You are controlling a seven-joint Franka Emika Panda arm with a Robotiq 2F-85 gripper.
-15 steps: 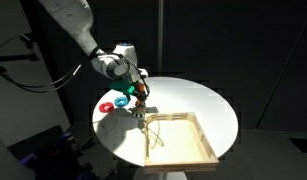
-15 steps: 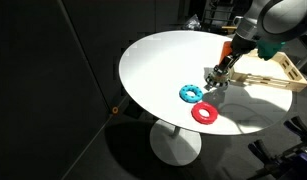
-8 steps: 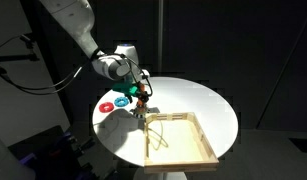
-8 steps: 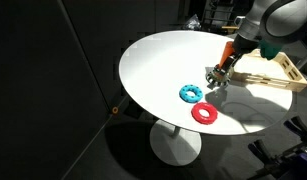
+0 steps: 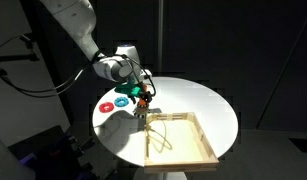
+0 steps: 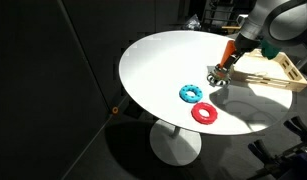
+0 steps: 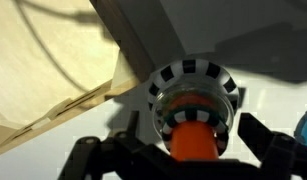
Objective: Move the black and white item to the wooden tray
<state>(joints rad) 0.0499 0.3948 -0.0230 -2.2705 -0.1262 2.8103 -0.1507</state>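
The black and white item (image 7: 193, 82), a small round checkered piece with an orange peg, fills the wrist view and sits on the white table just beside the wooden tray (image 7: 43, 60). My gripper (image 7: 181, 152) is open, with one dark finger (image 7: 101, 156) on each side of the item and a gap to both. In both exterior views the gripper (image 5: 143, 99) (image 6: 215, 78) hangs low over the table near a corner of the tray (image 5: 188, 138) (image 6: 268, 72) and leaves the item partly visible.
A flat blue disc (image 6: 191, 93) (image 5: 121, 101) and a flat red disc (image 6: 204, 113) (image 5: 107, 106) lie on the round white table (image 6: 163, 55) just beyond the gripper, away from the tray. Dark curtains surround the table.
The gripper has shifted very slightly toward the tray and stayed open. The discs and the tray have not moved.
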